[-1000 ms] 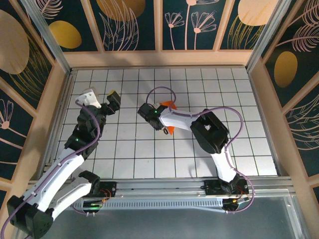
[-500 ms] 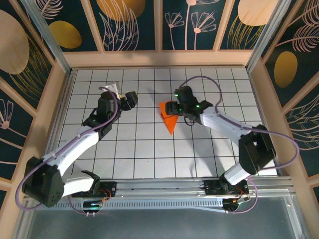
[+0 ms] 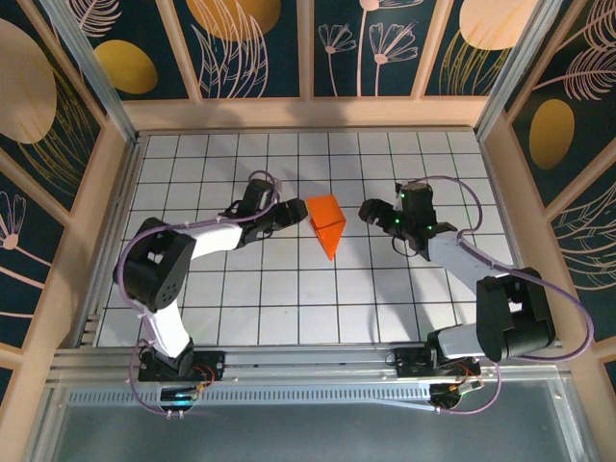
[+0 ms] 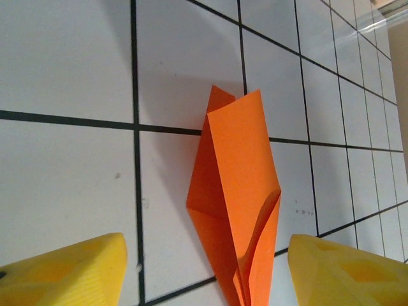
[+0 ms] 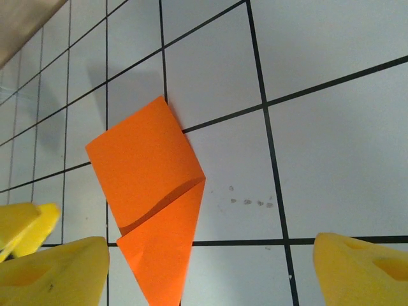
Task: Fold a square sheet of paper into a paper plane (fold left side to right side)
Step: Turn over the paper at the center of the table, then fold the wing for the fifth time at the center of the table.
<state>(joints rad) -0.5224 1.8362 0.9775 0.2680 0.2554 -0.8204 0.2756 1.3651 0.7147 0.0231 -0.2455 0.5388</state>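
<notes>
The square sheet of paper (image 3: pixel 327 221) lies folded on the white grid table (image 3: pixel 250 289) as a bright orange pointed shape, wide at the far end and tip toward the near edge. My left gripper (image 3: pixel 293 211) sits low just left of it, open. In the left wrist view the paper (image 4: pixel 239 197) reaches down between the yellow fingers (image 4: pixel 64 274) with gaps on both sides. My right gripper (image 3: pixel 369 210) is open about a tile to the right of the paper. Its wrist view shows the paper (image 5: pixel 150 191) ahead and to the left, with a loose upper flap.
Wooden walls (image 3: pixel 308 114) ring the table on three sides. A metal rail (image 3: pixel 308 361) with both arm bases runs along the near edge. The left gripper's yellow fingertip (image 5: pixel 25 220) shows at the left edge of the right wrist view.
The right gripper has opened and drawn off the paper to the right, leaving it lying free. The left gripper has swung right up to the paper's left edge and narrowed somewhat.
</notes>
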